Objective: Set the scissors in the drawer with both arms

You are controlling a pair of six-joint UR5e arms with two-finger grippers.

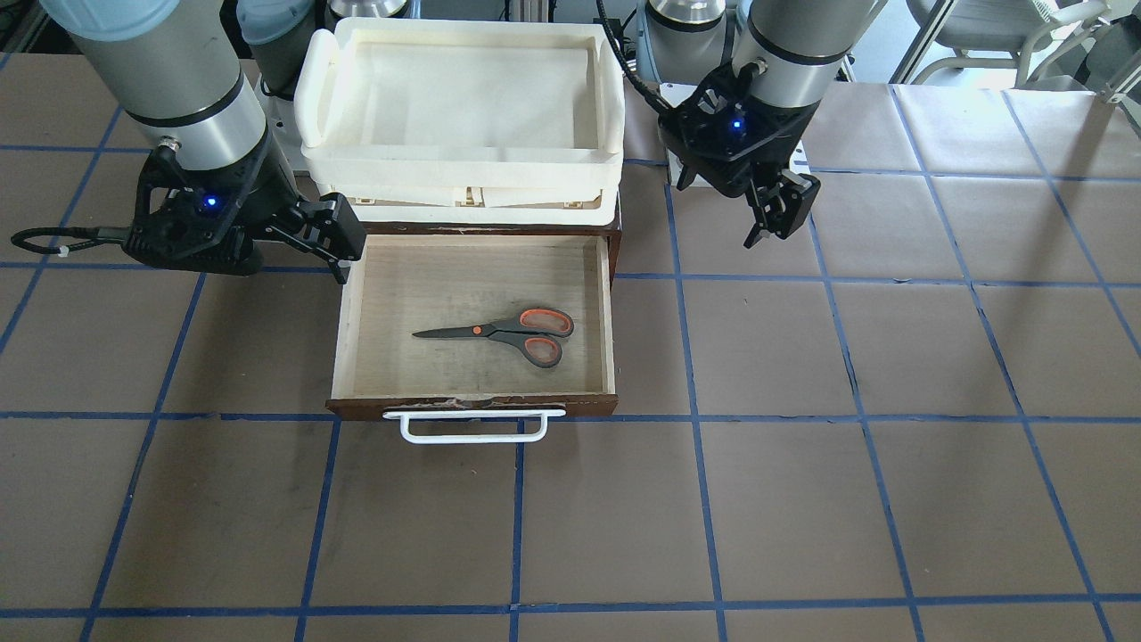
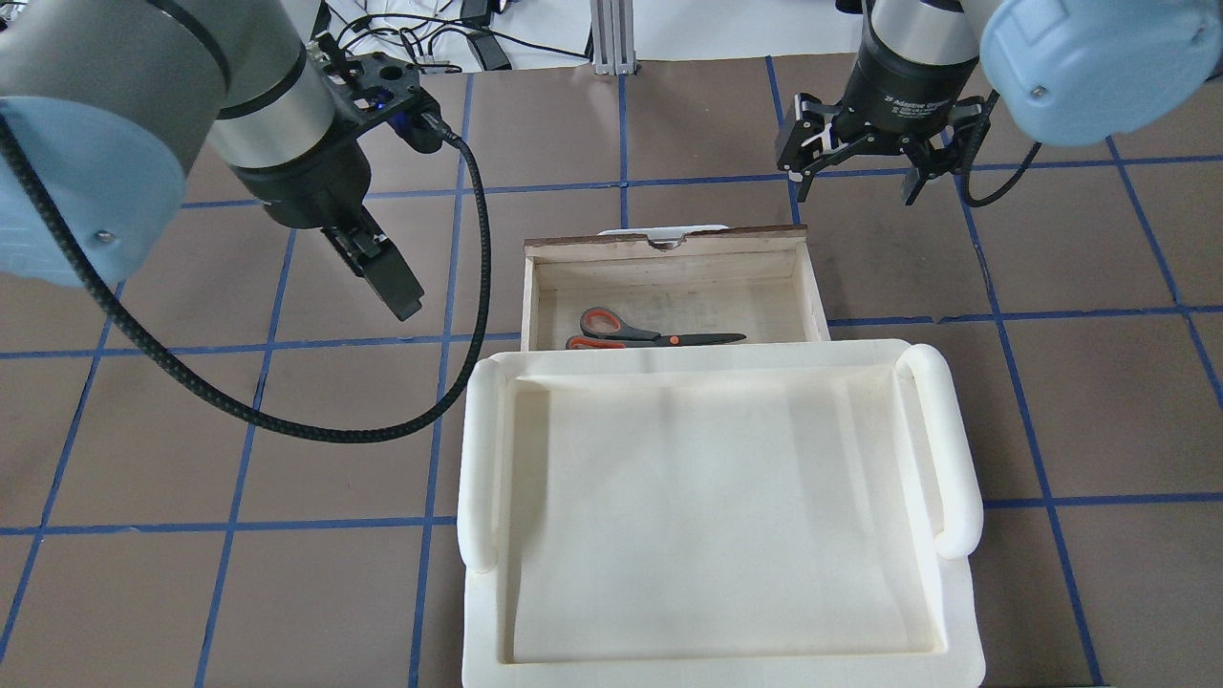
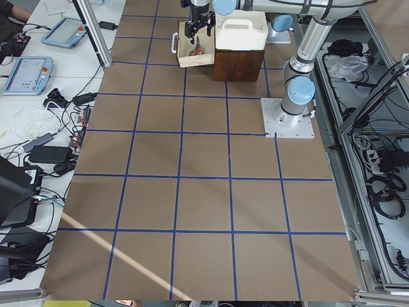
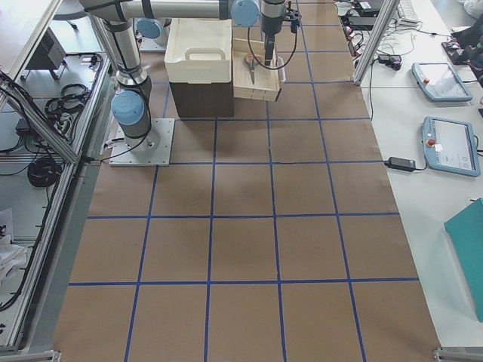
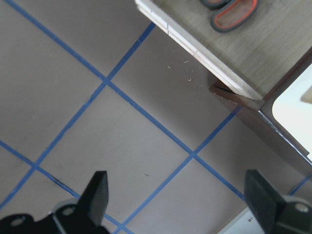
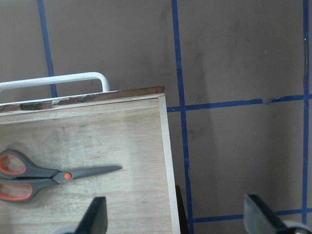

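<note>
Item: scissors (image 1: 499,334); lying flat inside the open drawer (image 1: 611,330); light, stiff, slick steel, I judge; I'd pinch across the pivot; left arm (image 2: 277,105) and right arm (image 2: 898,57) jaws both spread, empty.

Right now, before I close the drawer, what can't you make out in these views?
- Overhead: the tray hides the robot-side end of the drawer and part of one loop of the scissors; the drawer front hides most of its handle.
- Left wrist: the top edge cuts off all of the scissors but the loops.
- Side views: scissors too small to judge how they lie.
</note>
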